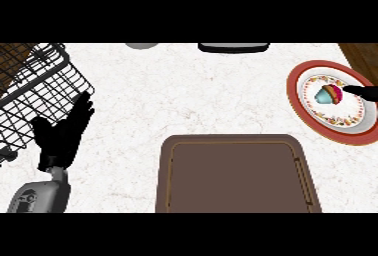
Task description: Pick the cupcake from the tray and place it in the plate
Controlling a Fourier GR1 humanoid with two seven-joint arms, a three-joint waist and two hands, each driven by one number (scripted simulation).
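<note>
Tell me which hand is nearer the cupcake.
Right. The right hand reaches in from the view's right edge, fingertips at the cupcake on the plate. The left hand rests far across, beside the wire rack.

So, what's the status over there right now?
Left hand open, resting by wire rack. Right hand at cupcake on plate. Tray bare. Nothing blocking.

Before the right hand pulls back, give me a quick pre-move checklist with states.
1. Cupcake on the plate: ok, it lies on its side near the plate's middle.
2. Tray holds nothing more to move: ok.
3. Right hand released: cannot tell; only dark fingers show at the right edge, touching or next to the cupcake.
4. Cupcake settled: cannot tell.
5. Left hand out of the way: ok, open beside the wire rack.
</note>
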